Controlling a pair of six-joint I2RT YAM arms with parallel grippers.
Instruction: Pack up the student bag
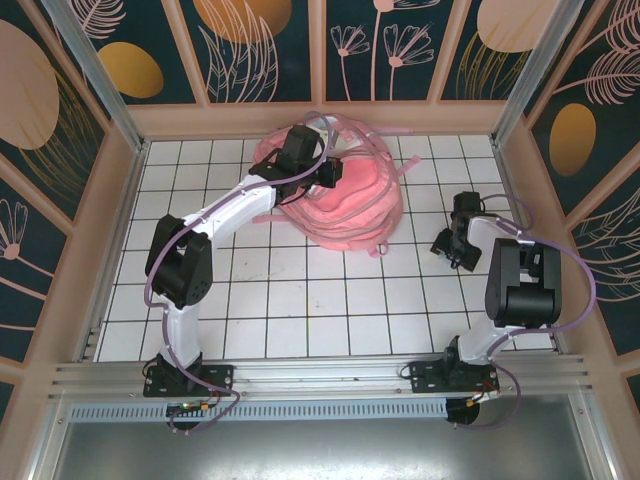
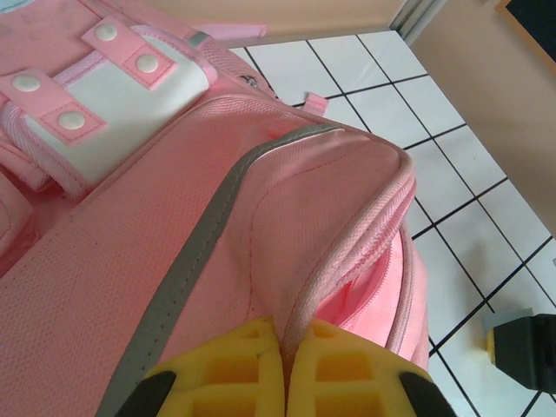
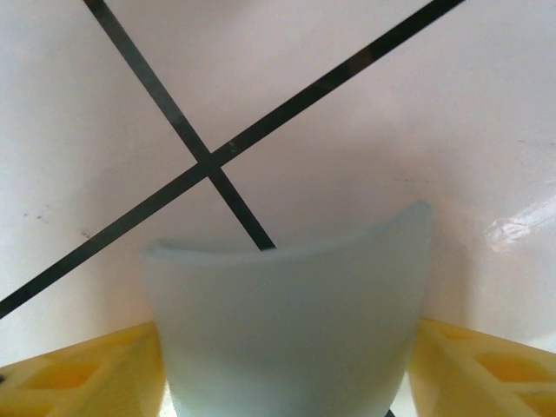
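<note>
White tiled surface (image 1: 300, 300); student bag (image 1: 345, 200) slumped at its far middle; left end effector (image 2: 284, 347) fully closed, pinching the bag's piped rim; right end effector (image 1: 452, 243) low over the tiles right of the bag, fingers wide, either side of a bowed pale blue piece (image 3: 287, 313).

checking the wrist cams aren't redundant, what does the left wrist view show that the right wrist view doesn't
Left wrist: the pink backpack, with its grey strip and a white snap flap, and the left fingers pinched shut on its piped edge.
Right wrist: a pale curved object sitting between the right fingers; whether they grip it is unclear.
Both: yellow fingers at the bottom of the picture and the white tiled table with black lines.
</note>
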